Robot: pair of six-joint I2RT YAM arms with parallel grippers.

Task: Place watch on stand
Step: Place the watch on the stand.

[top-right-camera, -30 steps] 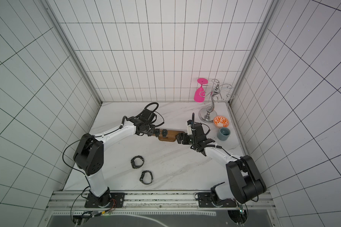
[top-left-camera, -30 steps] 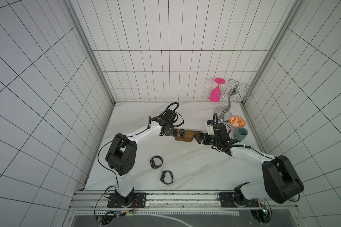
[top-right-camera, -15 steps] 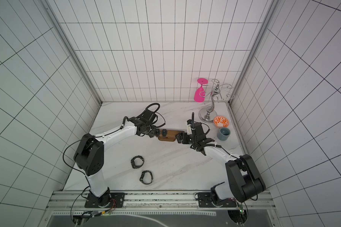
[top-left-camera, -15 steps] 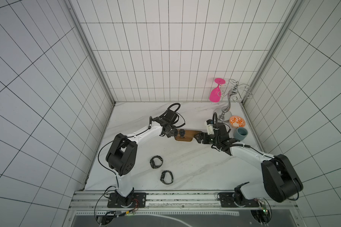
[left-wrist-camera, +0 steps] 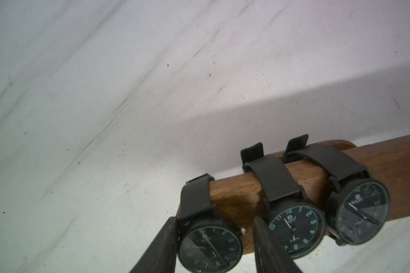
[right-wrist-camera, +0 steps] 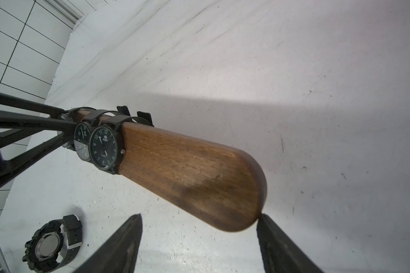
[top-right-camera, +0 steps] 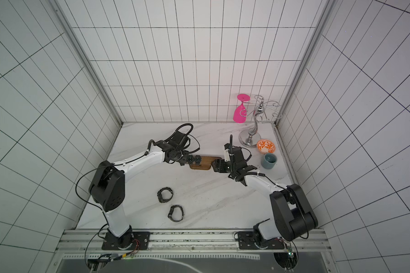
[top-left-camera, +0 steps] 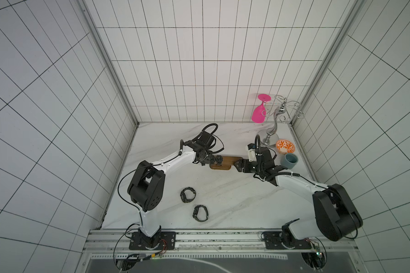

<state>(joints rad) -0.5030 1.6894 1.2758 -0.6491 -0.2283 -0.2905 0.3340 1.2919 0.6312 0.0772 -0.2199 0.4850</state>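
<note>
Three watches (left-wrist-camera: 296,229) hang on the stand (left-wrist-camera: 234,196), but only the left wrist view shows them all. In both top views just two faces show near the middle of the frame, because the left gripper (top-left-camera: 208,160) covers the third. In the right wrist view its dark fingers hide that one too.

The end watch (left-wrist-camera: 210,248) is cut off by the picture's edge. The left gripper seems to pinch the end watch by its sides, though a thin gap by the little knob makes this hard to tell.

The right gripper (right-wrist-camera: 199,216) is spread wide and holds nothing. The round end of the stand pokes between its fingers, and one tip just touches the wood.

Two loose watches (top-left-camera: 188,195) (top-left-camera: 200,213) lie on the table (top-left-camera: 234,196), below the middle of the frame and well apart from the stand. The right wrist view shows only one of them.

Right of the middle stand one pink glass (top-left-camera: 258,114), one wire rack (top-left-camera: 273,123), one orange bowl (top-left-camera: 285,146) and one grey cup (top-left-camera: 289,160).
</note>
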